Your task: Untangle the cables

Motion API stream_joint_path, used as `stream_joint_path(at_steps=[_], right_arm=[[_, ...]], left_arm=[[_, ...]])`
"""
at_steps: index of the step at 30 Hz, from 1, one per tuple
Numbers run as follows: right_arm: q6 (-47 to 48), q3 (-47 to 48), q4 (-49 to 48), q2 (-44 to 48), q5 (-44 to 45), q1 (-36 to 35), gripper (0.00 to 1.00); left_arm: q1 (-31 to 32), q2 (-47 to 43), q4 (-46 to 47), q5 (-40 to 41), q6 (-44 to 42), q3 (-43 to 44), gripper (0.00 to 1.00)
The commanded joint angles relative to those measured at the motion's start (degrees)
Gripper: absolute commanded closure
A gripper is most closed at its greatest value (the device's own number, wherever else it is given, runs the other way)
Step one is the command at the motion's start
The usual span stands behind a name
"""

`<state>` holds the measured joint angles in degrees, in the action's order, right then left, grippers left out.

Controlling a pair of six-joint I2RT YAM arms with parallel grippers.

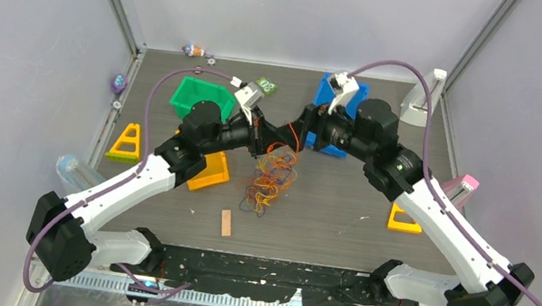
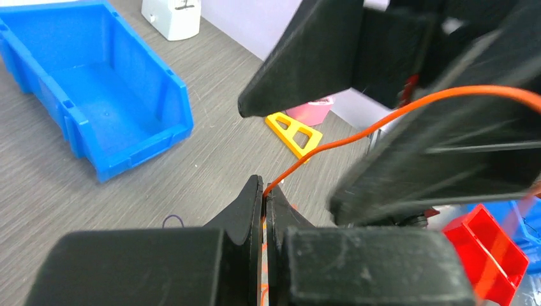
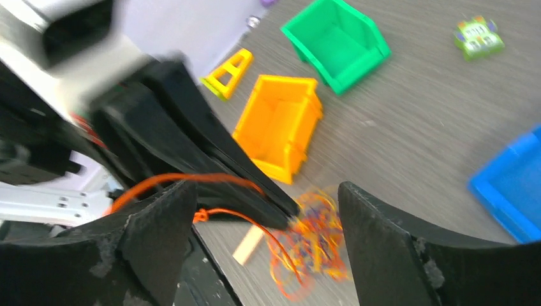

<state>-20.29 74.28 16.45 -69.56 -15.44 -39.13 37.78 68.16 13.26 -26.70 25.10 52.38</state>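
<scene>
Your left gripper [image 2: 263, 191] pinches a limp, hair-thin orange strand [image 2: 357, 134] of the cables [image 1: 271, 177], your right gripper [image 3: 266, 189] gaping wide, seemingly empty; take hold lower down the strand.

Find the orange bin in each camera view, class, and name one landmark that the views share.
Top external: the orange bin sits left of centre, just left of the cables.
Left wrist: not in this picture.
Right wrist: upper middle, below and left of the green bin.
Shared landmark: the blue bin, far centre in the top view, upper left in the left wrist view, right edge in the right wrist view.
</scene>
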Motion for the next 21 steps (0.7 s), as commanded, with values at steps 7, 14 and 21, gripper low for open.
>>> stream_joint_path(at_steps=[7, 14, 21], right_arm=[[0.3, -27.2, -6.4, 21.2, 12.0, 6.9, 0.04], [3.3, -40.2, -20.0, 22.8, 3.4, 7.0, 0.04], [6.1, -42.9, -31.4, 14.3, -3.9, 3.0, 0.03]], left_arm=[[0.2, -2.6, 1.6, -0.2, -0.2, 3.3, 1.00], [0.2, -1.3, 1.3, -3.9, 1.6, 6.0, 1.00], [0.2, 0.0, 1.6, -7.7, 3.5, 8.3, 1.00]])
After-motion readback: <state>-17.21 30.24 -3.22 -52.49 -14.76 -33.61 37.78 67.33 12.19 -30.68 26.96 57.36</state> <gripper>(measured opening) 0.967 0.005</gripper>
